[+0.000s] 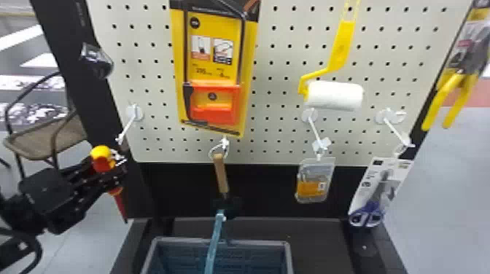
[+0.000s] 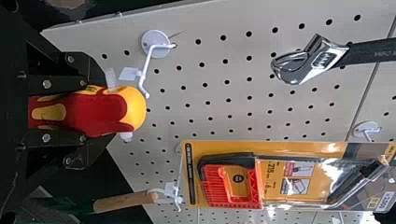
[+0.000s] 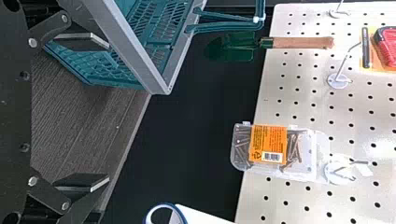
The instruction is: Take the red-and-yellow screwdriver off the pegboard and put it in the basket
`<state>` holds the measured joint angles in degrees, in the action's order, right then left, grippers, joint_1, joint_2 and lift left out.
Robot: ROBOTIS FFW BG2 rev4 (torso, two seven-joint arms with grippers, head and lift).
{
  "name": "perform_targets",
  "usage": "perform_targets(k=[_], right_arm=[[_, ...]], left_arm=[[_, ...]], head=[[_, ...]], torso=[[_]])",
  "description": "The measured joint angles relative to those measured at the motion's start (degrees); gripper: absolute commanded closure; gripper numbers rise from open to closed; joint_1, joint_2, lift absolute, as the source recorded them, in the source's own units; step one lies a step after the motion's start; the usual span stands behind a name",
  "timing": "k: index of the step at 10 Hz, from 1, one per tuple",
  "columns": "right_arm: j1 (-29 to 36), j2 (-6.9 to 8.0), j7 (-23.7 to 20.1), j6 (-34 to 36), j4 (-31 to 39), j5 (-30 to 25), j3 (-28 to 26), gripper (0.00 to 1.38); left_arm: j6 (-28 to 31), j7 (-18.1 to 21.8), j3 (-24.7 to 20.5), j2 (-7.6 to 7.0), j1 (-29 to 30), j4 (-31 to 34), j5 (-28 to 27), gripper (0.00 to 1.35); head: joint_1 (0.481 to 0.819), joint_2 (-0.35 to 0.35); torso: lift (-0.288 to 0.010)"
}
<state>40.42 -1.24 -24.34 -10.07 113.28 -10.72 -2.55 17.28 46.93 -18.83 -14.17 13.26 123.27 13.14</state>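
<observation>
Red and yellow, the screwdriver (image 1: 103, 160) sits pinched in the left gripper (image 2: 86, 111) by the lower left corner of the pegboard (image 1: 146, 156); the right gripper (image 3: 108, 111) has jaws spread. Best clear the hook (image 2: 145, 70) fully before swinging toward the basket (image 1: 262, 242).

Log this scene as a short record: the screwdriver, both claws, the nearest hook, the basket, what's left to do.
Screwdriver: red and yellow, tip pointing down
Left claw: shut on the screwdriver's handle
Nearest hook: by the handle's yellow end; contact unclear
Right claw: open, holding nothing
Basket: below the pegboard, carry strap raised
Left to do: get the screwdriver into the basket
</observation>
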Motion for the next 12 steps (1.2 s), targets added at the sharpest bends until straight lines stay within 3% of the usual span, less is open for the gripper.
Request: perform_targets(k=[3, 7, 8, 12], right_arm=[[0.1, -0.15, 0.0, 0.0, 0.0, 0.0, 0.0, 0.28], [0.1, -0.17, 0.0, 0.1, 0.1, 0.0, 0.0, 0.28], [0.1, -0.17, 0.0, 0.1, 0.1, -0.1, 0.0, 0.28], [0.1, -0.17, 0.0, 0.1, 0.1, -0.3, 0.0, 0.28]], left_arm=[[-0.2, -0.1, -2.6, 2.74, 3.4, 2.2, 0.1, 1.03], [-0.2, -2.2, -8.0, 9.35, 8.7, 6.3, 0.6, 1.03], [-0.2, -3.3, -8.5, 10.38, 9.5, 7.3, 1.4, 1.03], [-1.3, -13.1, -5.7, 13.19, 14.3, 9.4, 14.0, 1.03]], head=[[0.549, 0.000], [0.549, 0.000], [0.549, 0.000], [0.549, 0.000]], torso=[[-0.100], [-0.100], [-0.100], [-0.100]])
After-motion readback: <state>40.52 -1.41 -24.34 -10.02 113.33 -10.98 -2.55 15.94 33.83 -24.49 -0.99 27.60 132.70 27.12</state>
